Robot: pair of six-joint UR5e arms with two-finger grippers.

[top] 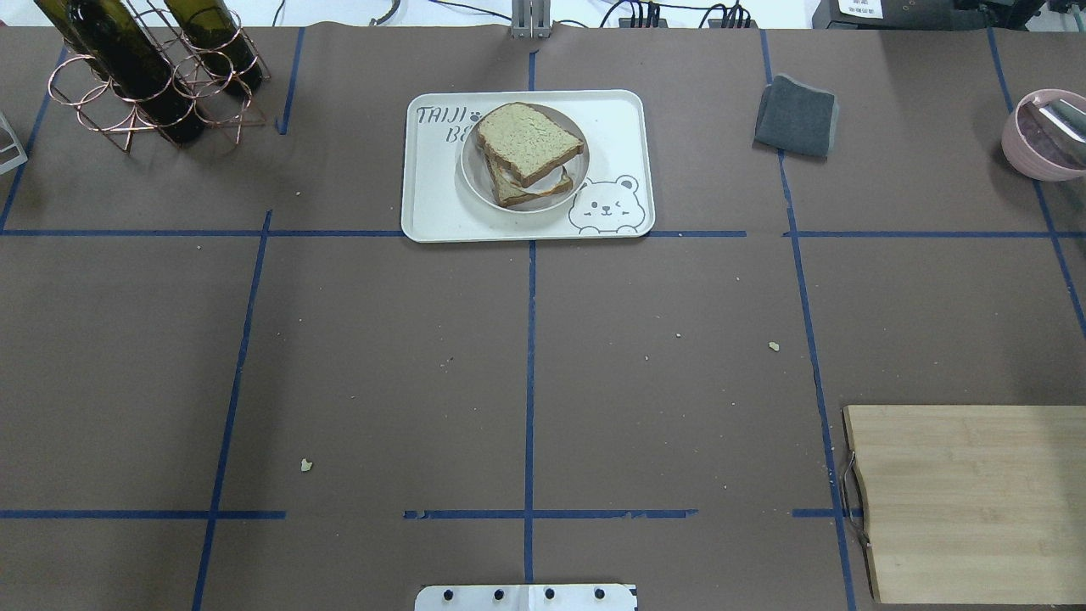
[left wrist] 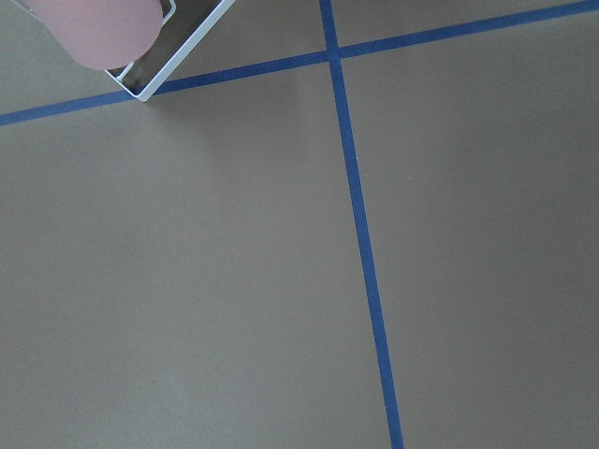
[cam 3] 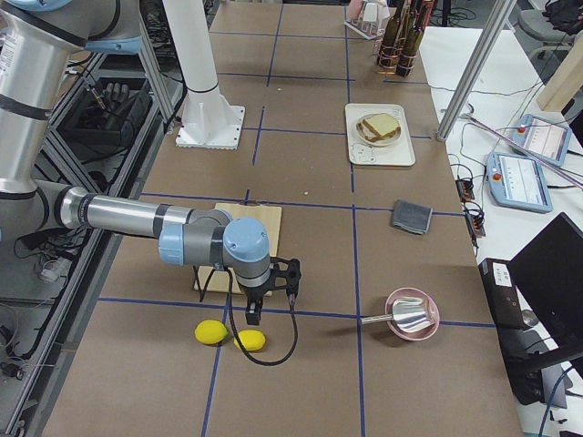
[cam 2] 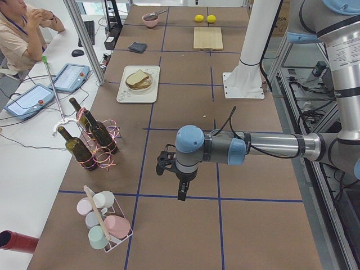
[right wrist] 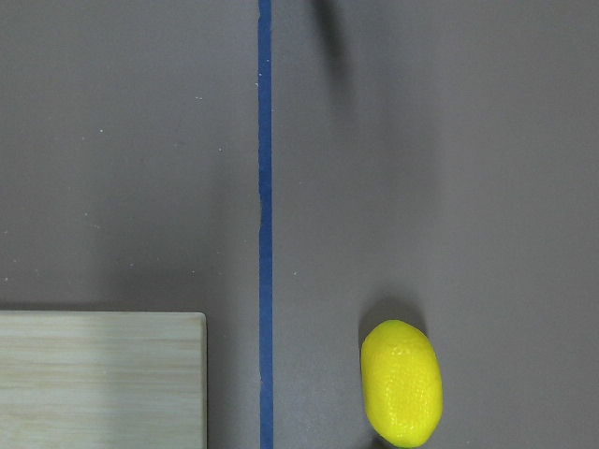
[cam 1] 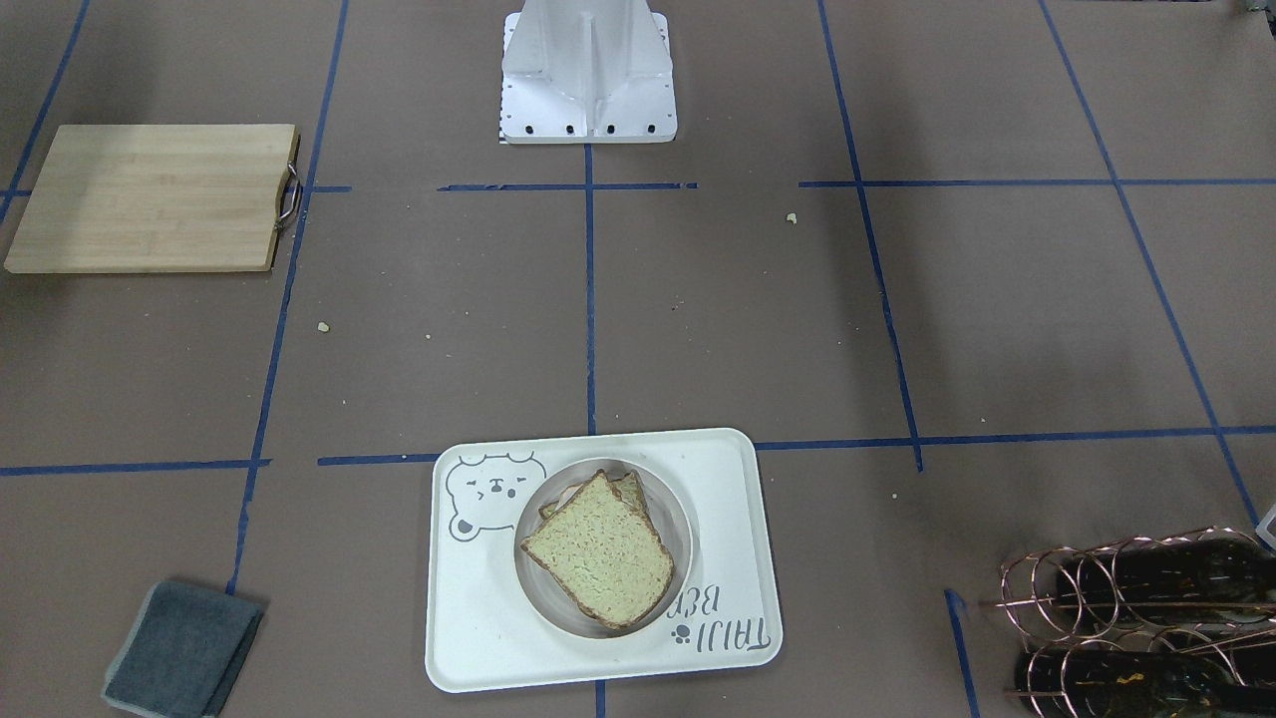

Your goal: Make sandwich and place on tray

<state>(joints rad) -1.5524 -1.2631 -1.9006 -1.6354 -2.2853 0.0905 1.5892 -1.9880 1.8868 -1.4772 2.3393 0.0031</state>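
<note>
The sandwich (cam 1: 598, 553), two slices of tan bread with dark crust stacked askew, lies on a small round white plate (cam 1: 678, 509) on the cream-white bear tray (cam 1: 469, 638). It also shows in the overhead view (top: 530, 144), where a bit of egg white peeks out between the slices; the yolk is hidden. My left gripper (cam 2: 179, 194) hangs over bare table far from the tray, near a cup rack. My right gripper (cam 3: 253, 314) hangs by the cutting board's corner near two lemons. Both are open.
A wooden cutting board (top: 967, 501) lies at the robot's right. There is a grey cloth (top: 797, 116), a pink bowl (top: 1044, 136), a copper rack with wine bottles (top: 153, 76), two lemons (cam 3: 211, 333) and a rack of cups (cam 2: 104, 219). An operator sits beyond the table.
</note>
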